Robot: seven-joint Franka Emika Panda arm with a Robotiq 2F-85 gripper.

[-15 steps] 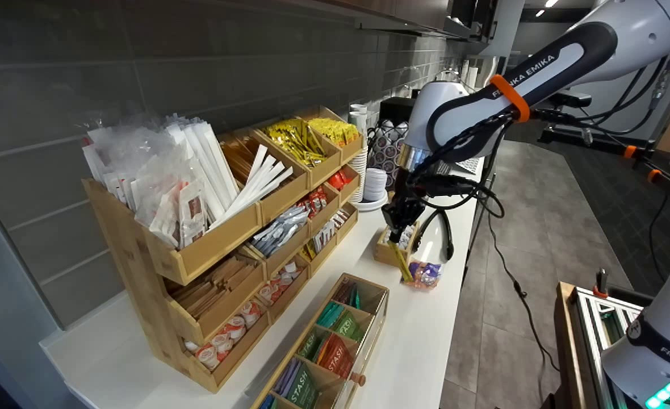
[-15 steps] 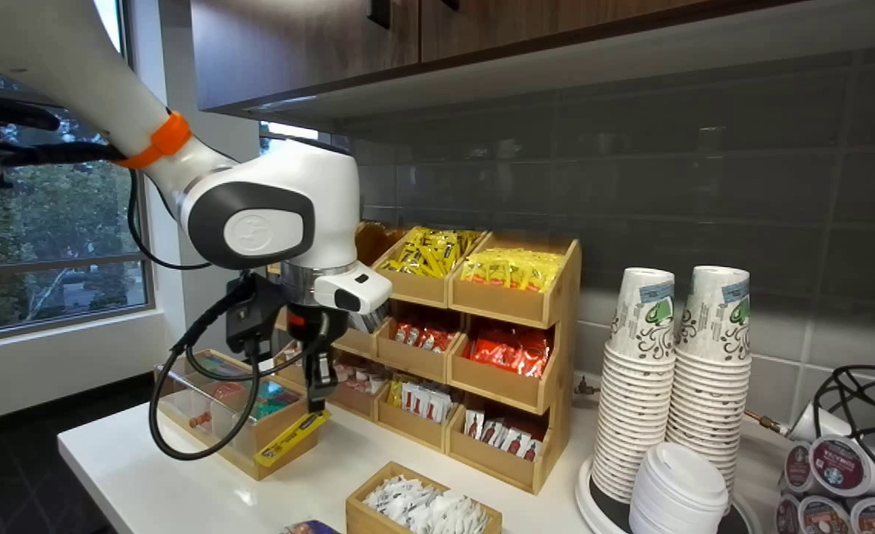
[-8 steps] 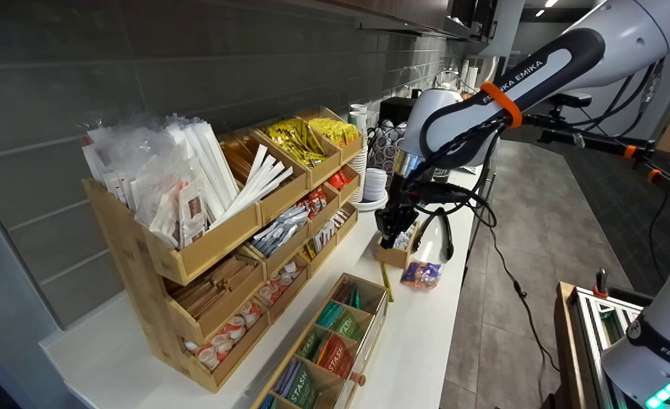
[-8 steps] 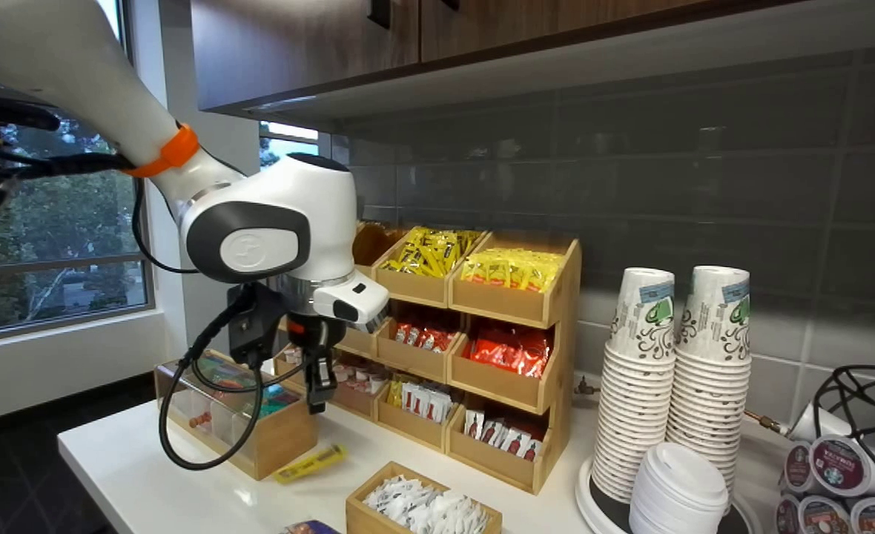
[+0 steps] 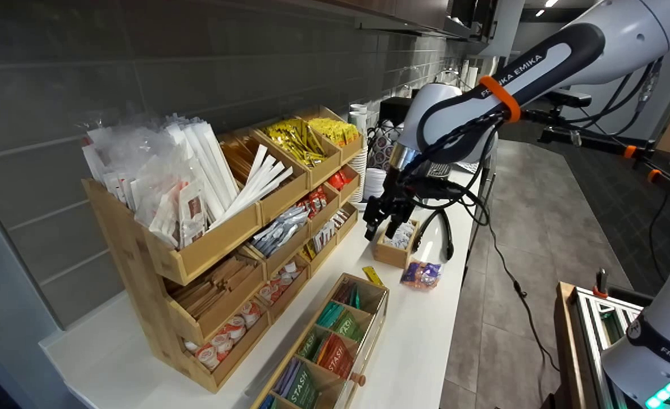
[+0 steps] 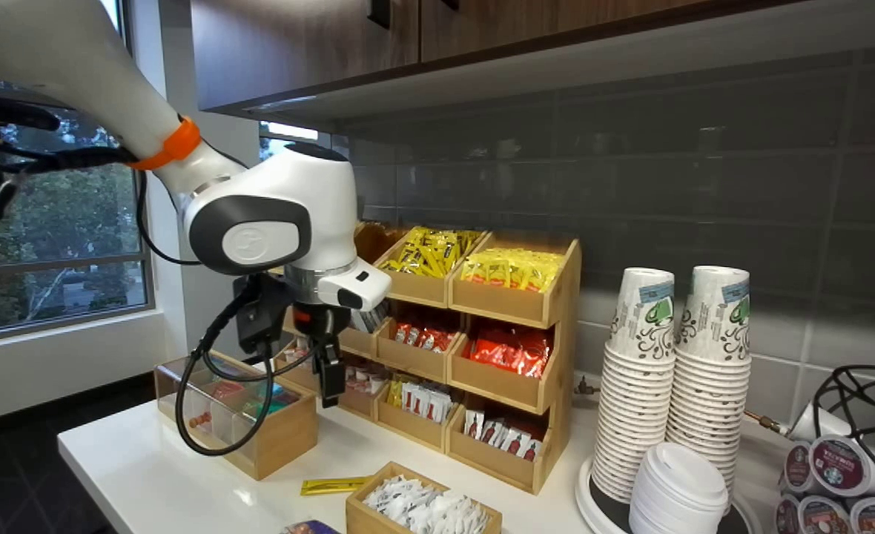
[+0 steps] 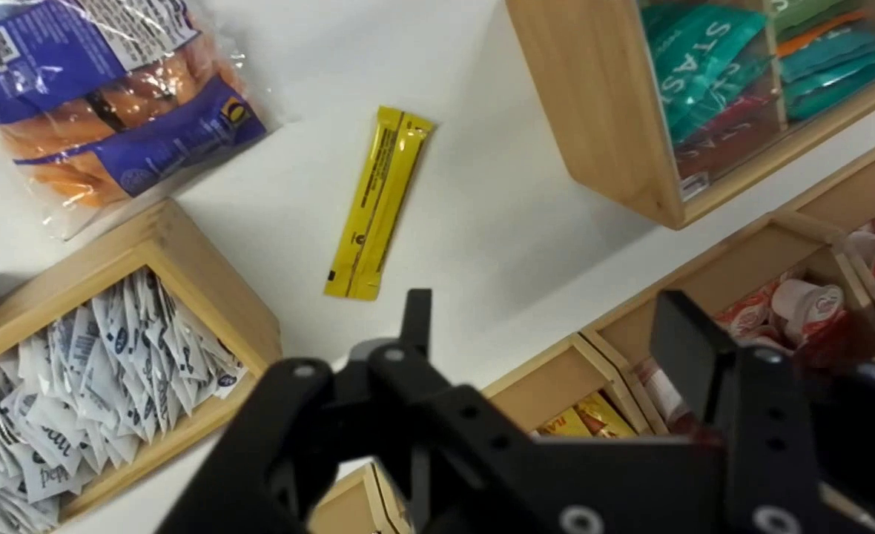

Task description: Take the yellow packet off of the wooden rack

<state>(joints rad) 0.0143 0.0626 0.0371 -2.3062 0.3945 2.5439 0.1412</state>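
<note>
While the large stepped rack of light wood [image 6: 500, 302], with its three tiers of slanted compartments, spread across the middle of the frame in an exterior view, the slim, shiny golden-yellow foil packet [image 7: 378, 204] lay off it, flat and slightly aslant on the smooth white counter [image 7: 482, 245], in the upper middle of the wrist view. The black two-fingered gripper [image 7: 545, 315] hung above the counter, showing at the bottom of that frame with its fingers spread apart, one fingertip [image 7: 417, 326] just below the packet's lower end in that view. At the lower left, near the packet but apart from it, stood the small light-wood tray [image 7: 219, 289] of white paper sachets [image 7: 81, 408]; at the upper left lay a transparent plastic bag [image 7: 111, 96] with purple printing and orange contents. A light-wood box [image 7: 593, 104] holding teal and red packets marked STASH [image 7: 704, 67] stood at the upper right.
</note>
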